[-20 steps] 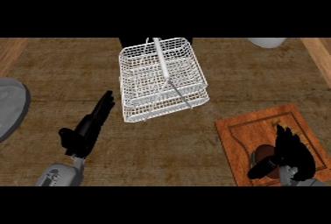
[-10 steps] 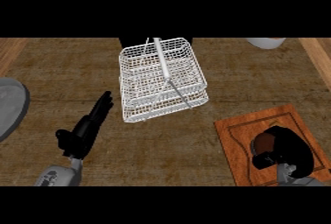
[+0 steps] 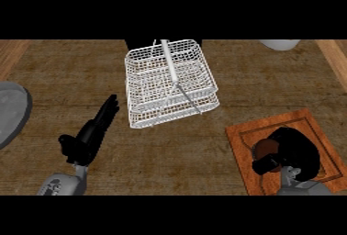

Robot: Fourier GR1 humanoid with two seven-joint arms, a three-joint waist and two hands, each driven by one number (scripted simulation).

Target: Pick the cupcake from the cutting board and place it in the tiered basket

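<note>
Head view looked steeply down on a brown counter (image 3: 203, 151). The right hand (image 3: 293, 149) lay over the wooden board (image 3: 244, 137) at the lower right, fingers curled round the cupcake (image 3: 266, 147). Only a brown patch of the cupcake showed at the left side of the hand; the rest was hidden. It sat on or just above the board, and which of the two could not be told. The hand appeared closed on it, thumb low and fingers arched over the top.

The left hand (image 3: 92, 133) rested at the lower left, fingers straight and held together, pointing up the counter, holding nothing. The white wire basket (image 3: 169, 85) stood up the counter between the two hands, well apart from the board, with its central handle running up the middle. A grey plate (image 3: 10, 110) showed at the left edge and a pale bowl (image 3: 279, 44) at the top right.

The cupcake was likely light and soft, with a top that would smear or crush if squeezed. The sides near the base, where a wrapper would stiffen it, seemed the safer hold. Kept upright, it should carry easily. The basket's open wire gave a bumpy floor, so a level, gentle setting down looked wise.
</note>
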